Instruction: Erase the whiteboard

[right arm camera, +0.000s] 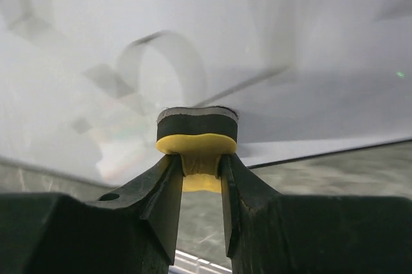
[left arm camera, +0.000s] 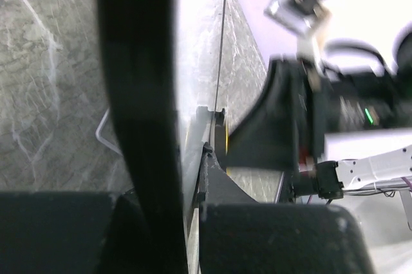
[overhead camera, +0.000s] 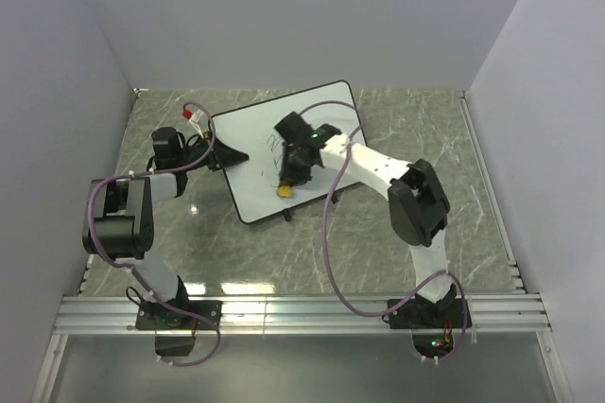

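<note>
The whiteboard (overhead camera: 312,119) lies askew on the table, with dark scribbles (overhead camera: 273,150) near its middle. My right gripper (overhead camera: 289,176) is shut on a small yellow eraser (overhead camera: 285,190) over the board's near part. In the right wrist view the eraser (right arm camera: 197,134), yellow with a black felt face, is pinched between my fingers and pressed against the white board surface (right arm camera: 270,42). My left gripper (overhead camera: 230,156) is shut on the board's left edge. In the left wrist view the board (left arm camera: 199,49) runs edge-on between the fingers (left arm camera: 219,184).
The board rests on a grey marbled table (overhead camera: 425,138) enclosed by pale walls. An aluminium rail (overhead camera: 302,313) runs along the near edge by the arm bases. Purple cables (overhead camera: 331,233) loop from both arms. A small black foot (overhead camera: 288,218) shows at the board's near edge.
</note>
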